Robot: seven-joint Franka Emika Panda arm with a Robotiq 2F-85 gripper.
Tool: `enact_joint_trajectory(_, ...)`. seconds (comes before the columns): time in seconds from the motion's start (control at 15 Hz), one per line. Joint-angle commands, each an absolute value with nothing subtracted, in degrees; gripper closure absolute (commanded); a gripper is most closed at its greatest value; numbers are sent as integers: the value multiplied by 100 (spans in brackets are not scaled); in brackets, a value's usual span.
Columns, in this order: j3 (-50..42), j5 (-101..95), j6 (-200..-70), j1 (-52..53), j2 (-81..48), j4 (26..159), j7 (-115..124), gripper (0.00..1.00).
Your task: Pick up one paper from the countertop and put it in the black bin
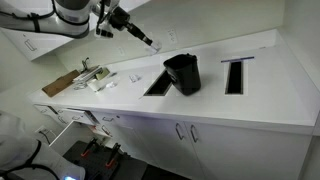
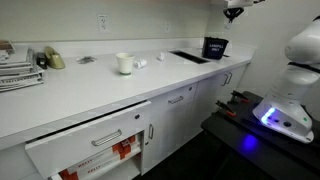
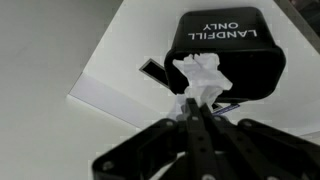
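White crumpled paper [image 3: 200, 74] is pinched tight between the jaws of our gripper [image 3: 196, 100], which we see hanging in the air above the countertop [image 1: 250, 95]. Just beyond it, in the wrist view, we find the black bin [image 3: 228, 50], its side marked LANDFILL ONLY.

The bin [image 1: 182, 73] is standing on the surface [image 1: 250, 100] between two cut-outs [image 1: 157, 84], just beside the one on the picture's left. The gripper [image 1: 152, 43] is hanging above the surface, up and left of the bin, pinching the paper [image 3: 200, 75] at its tips. In the wrist view the paper is showing in front of the bin's open mouth. Scraps [image 1: 133, 76] are lying on the surface past that cut-out, and a board [image 1: 60, 84] is lying at the far end.
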State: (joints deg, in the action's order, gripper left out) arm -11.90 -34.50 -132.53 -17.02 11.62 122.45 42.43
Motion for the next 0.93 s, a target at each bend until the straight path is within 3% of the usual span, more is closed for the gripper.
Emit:
enact_joint_trajectory(0.0, -1431, -2930, -13825, -1799, 402, 11752, 3961, 99)
enact_joint_trajectory(0.53, -1671, -1461, -14073, -1712, -729, 11026, 3363, 99)
enact_joint_trajectory(0.6, -1685, -1380, -14008, -1698, -823, 10923, 3375, 72)
enact_joint_trajectory(0.67, -1701, -1335, -13988, -1684, -906, 10849, 3379, 71)
enact_joint_trajectory(0.87, -1741, -1250, -13870, -1646, -1079, 10655, 3413, 49)
